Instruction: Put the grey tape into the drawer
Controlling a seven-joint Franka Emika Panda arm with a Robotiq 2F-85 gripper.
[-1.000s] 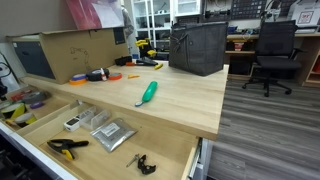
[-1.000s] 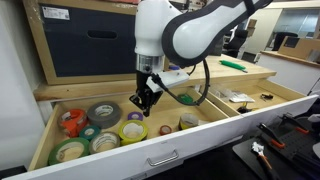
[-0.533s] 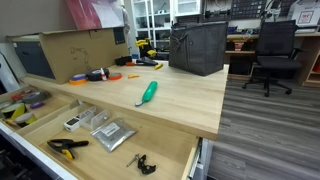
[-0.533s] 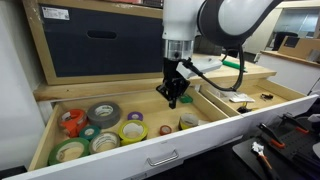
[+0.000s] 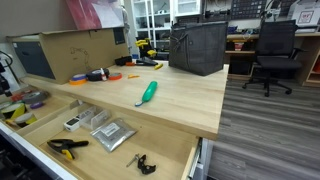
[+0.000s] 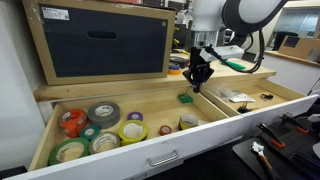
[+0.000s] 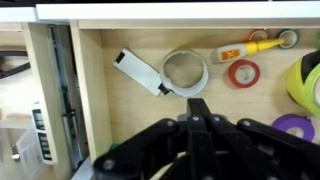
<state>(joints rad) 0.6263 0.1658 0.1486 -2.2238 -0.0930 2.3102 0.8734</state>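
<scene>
**Eng:** Right, status for you; your gripper hangs over the drawer, clear of the floor, toward the end nearest the divider; nothing is between the fingers.

**Op:** Claw state?

**Eng:** Closed, as far as I can read it; in the exterior view the black fingers taper to a single tip; in the wrist view the gripper shows as one dark bar at bottom centre with the linkages splayed either side; that view is soft, so treat it with some care.

**Op:** Where's the grey tape?

**Eng:** The grey tape lies flat on the drawer floor, centre hole facing up, toward the back of the compartment; it's well apart from your gripper. An orange roll is just beside it on the side away from the gripper; a yellow-rimmed roll is near it, closer to the drawer front; two greenish rolls sit along the front edge.

**Op:** Anything under the claw?

**Eng:** A small green item on the bare wood, roughly below the tip; I can't tell what it is. The wrist view looks straight down on a pale ring with a white tag touching it; beside those are a red ring and a yellow tool. Across the divider is a silver packet; in an exterior view the same packet lies in the wider drawer near a black-yellow clamp.
</scene>
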